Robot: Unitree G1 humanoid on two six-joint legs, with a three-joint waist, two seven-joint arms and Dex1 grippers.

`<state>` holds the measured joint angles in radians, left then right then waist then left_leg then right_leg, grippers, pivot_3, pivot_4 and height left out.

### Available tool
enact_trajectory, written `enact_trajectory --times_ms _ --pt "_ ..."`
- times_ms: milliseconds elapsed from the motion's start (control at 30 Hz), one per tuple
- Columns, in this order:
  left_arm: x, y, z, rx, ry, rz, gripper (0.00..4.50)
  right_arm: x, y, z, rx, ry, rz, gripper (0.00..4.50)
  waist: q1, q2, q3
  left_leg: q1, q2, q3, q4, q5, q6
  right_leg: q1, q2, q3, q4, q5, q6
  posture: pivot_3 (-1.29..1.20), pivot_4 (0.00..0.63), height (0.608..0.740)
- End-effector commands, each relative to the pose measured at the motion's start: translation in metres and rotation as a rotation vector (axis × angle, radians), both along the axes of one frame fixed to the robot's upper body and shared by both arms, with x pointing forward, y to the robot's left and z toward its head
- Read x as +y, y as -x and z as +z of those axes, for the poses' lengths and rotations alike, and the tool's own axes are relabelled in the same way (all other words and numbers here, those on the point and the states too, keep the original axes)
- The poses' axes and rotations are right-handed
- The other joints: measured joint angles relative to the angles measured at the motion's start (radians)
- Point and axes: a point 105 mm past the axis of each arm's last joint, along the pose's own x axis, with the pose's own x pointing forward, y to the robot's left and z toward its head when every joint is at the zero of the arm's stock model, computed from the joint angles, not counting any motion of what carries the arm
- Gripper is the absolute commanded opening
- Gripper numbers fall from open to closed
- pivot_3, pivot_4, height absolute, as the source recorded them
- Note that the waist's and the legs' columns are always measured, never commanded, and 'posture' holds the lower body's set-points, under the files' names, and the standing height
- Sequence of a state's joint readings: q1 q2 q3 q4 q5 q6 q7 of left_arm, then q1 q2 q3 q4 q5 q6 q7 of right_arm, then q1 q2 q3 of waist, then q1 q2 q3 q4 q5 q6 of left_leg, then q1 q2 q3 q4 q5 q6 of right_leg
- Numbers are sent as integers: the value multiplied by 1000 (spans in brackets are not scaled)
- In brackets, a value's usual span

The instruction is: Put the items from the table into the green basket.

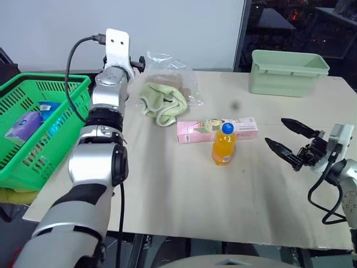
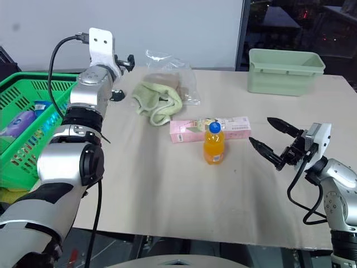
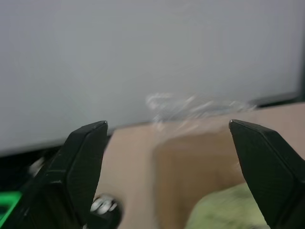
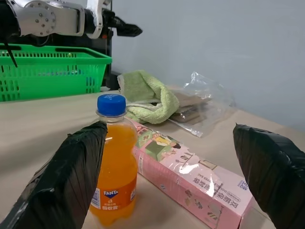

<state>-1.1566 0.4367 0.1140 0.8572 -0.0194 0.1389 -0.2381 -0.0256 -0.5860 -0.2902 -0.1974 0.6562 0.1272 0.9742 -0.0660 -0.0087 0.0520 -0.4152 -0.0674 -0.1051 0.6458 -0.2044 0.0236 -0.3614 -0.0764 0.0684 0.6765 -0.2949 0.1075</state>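
A small orange-drink bottle (image 1: 223, 144) with a blue cap stands upright mid-table, just in front of a long pink carton (image 1: 217, 130) lying flat. Behind them lie a pale green cloth (image 1: 162, 102) and a clear plastic bag (image 1: 174, 78) holding brown things. The green basket (image 1: 39, 80) sits off the table's left edge with a purple packet (image 1: 25, 124) and a blue packet (image 1: 49, 107) inside. My left gripper (image 3: 167, 126) is open and empty at the table's far edge, beside the bag. To the right of the bottle, my right gripper (image 1: 287, 137) hovers open and empty.
A pale green solid-walled tub (image 1: 287, 71) stands at the back right corner of the table (image 1: 184, 190). A white wall rises behind the table. A black cable runs along my left arm near the basket's rim.
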Motion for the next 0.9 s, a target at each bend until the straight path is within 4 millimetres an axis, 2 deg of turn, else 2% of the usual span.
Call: enact_trajectory --times_ms 33,100,167,300,433,567,633,733,900 --pt "-62 35 15 -122 -76 -379 4250 0 7 8 -42 34 6 4500 -2 1 -1 0 0 0 0 0 0 0 0 0 0 0 0 -110 0 740" --pt "-78 65 -3 -93 -78 -547 4250 0 10 2 -25 56 8 4500 -10 4 -3 0 0 2 -2 0 0 0 -1 1 -1 0 0 -116 0 740" --pt "-81 91 -22 -33 -70 -642 4250 0 15 -3 -4 74 17 4500 -25 5 -3 1 1 3 -4 0 0 -2 -2 2 -1 0 -1 -123 0 740" --pt "-67 132 -62 134 -75 -725 4250 2 23 -15 44 104 29 4500 -55 8 -5 2 3 2 -4 0 0 -3 2 4 1 0 -5 -119 0 740" --pt "-65 162 -87 235 -125 -801 4250 1 31 -24 111 105 60 4500 -50 9 -6 7 4 -1 -4 0 -1 1 4 4 1 2 -8 -115 1 740" --pt "-75 182 -107 290 -101 -866 4250 -5 40 -32 160 150 81 4500 -28 9 -6 17 4 -1 -6 -2 -5 13 4 4 -7 1 -10 -118 4 740" --pt "-81 189 -116 317 -90 -890 4388 -11 39 -30 156 157 59 4500 -21 9 -7 19 5 -1 -8 -3 -6 17 4 3 -13 1 -13 -124 2 740" --pt "-90 185 -129 314 -119 -859 4388 -16 40 -31 157 174 39 4500 -12 11 -8 18 5 0 -9 -2 -6 17 3 3 -14 1 -13 -129 2 740" --pt "-121 186 -153 351 -119 -952 4388 -18 45 -27 132 163 19 4500 -3 11 -8 18 5 1 -9 -2 -5 16 4 3 -15 3 -10 -178 0 740"
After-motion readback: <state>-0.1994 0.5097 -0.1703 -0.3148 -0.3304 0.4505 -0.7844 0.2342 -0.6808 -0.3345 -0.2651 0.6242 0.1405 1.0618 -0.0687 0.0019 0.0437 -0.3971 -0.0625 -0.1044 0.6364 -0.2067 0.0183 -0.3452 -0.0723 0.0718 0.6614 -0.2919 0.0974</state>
